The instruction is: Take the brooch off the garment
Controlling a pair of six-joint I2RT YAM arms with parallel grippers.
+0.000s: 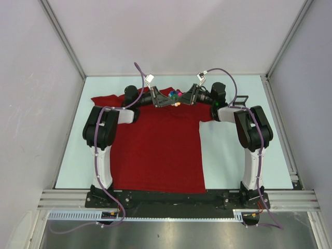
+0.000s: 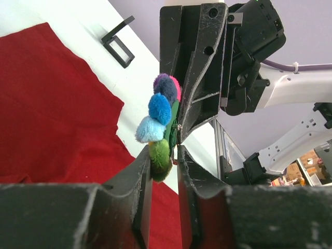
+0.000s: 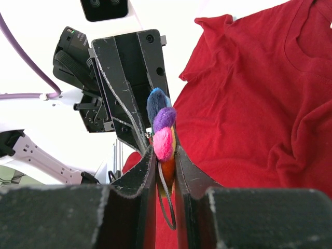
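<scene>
Your garment [image 1: 155, 150] lies spread flat across the middle of the top view. Up at top centre, by its neck edge, your right gripper [image 3: 165, 155] is nipped narrow on the brooch [image 3: 164, 137]. Your left gripper [image 2: 163, 155] pinches its green bead from the opposite side. Whether it's pinned to the cloth, I can't tell.

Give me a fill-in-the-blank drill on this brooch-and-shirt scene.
1. The brooch is gripped by ___ grippers at once.
2. The T-shirt spread on the table is dark ___.
3. The left gripper pinches the brooch's ___ pom-pom.
Missing words: two; red; green.
</scene>
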